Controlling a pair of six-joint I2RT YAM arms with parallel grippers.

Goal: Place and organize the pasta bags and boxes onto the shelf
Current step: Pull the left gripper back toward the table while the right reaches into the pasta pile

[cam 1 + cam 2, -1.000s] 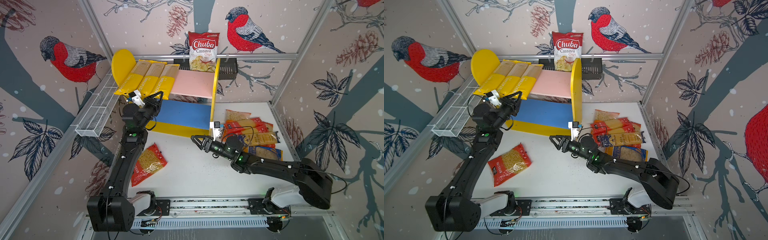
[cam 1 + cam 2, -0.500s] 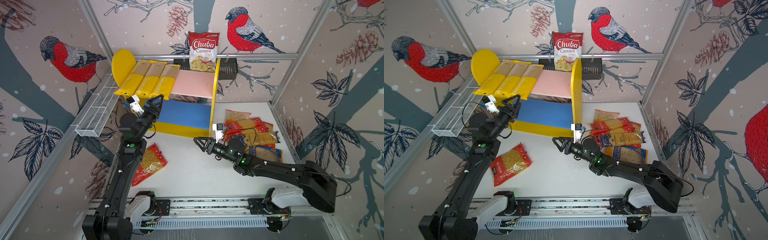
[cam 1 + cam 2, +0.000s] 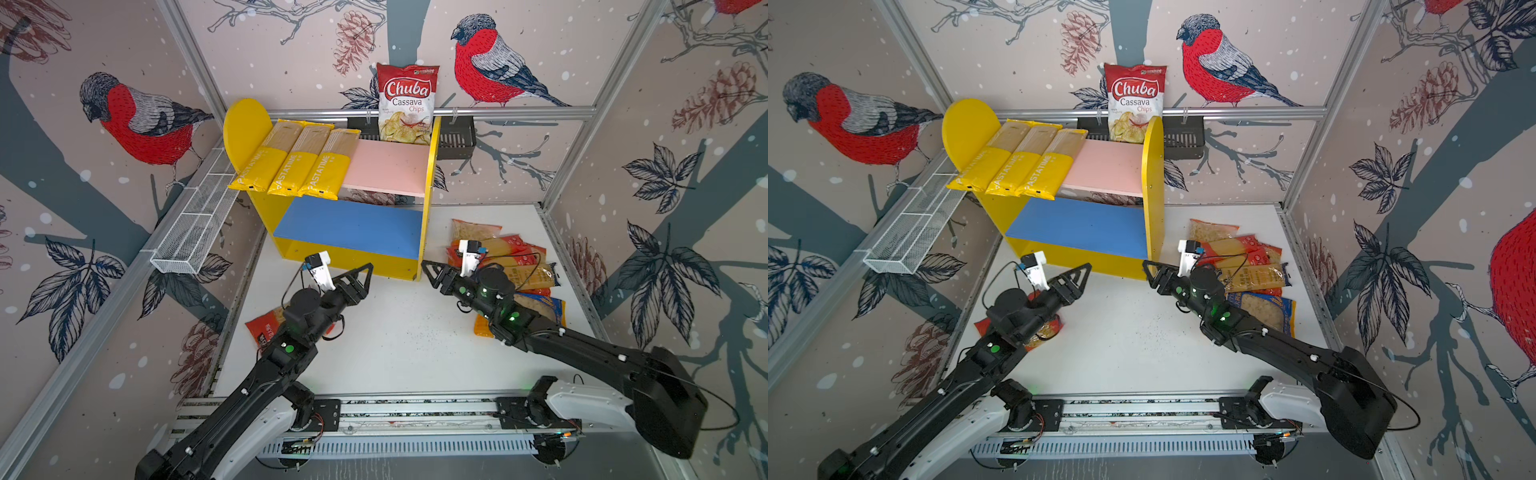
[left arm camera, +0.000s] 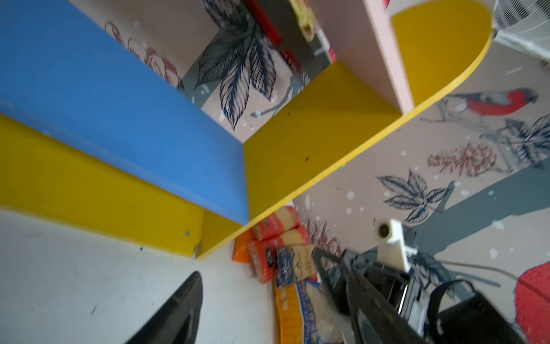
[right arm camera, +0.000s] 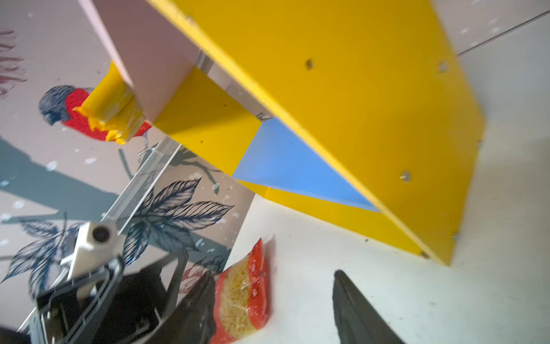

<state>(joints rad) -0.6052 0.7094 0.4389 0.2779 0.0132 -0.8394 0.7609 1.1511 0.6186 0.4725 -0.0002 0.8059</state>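
The shelf (image 3: 428,195) stands at the back with yellow sides, a pink upper board and a blue lower board (image 3: 1079,226). Three long yellow PASTATIME packs (image 3: 297,164) lie side by side on the left of the pink board. A heap of red, orange and blue-labelled pasta bags (image 3: 515,266) (image 4: 282,253) lies on the table right of the shelf. One red macaroni bag (image 3: 1044,332) (image 5: 244,292) lies under my left arm. My left gripper (image 3: 360,275) (image 4: 262,297) hovers open and empty before the shelf's front base. My right gripper (image 3: 430,270) (image 5: 276,300) is open and empty by the shelf's right front corner.
A red-white Chuba Cassava Chips bag (image 3: 407,102) stands in a black slotted basket (image 3: 455,137) on the back rail. A white wire-mesh basket (image 3: 195,226) hangs on the left wall. The bare white table (image 3: 407,340) lies between the two arms.
My left gripper has pulled back and down from the yellow packs' front ends to the shelf's base, with its jaws wider. My right gripper has shifted slightly right.
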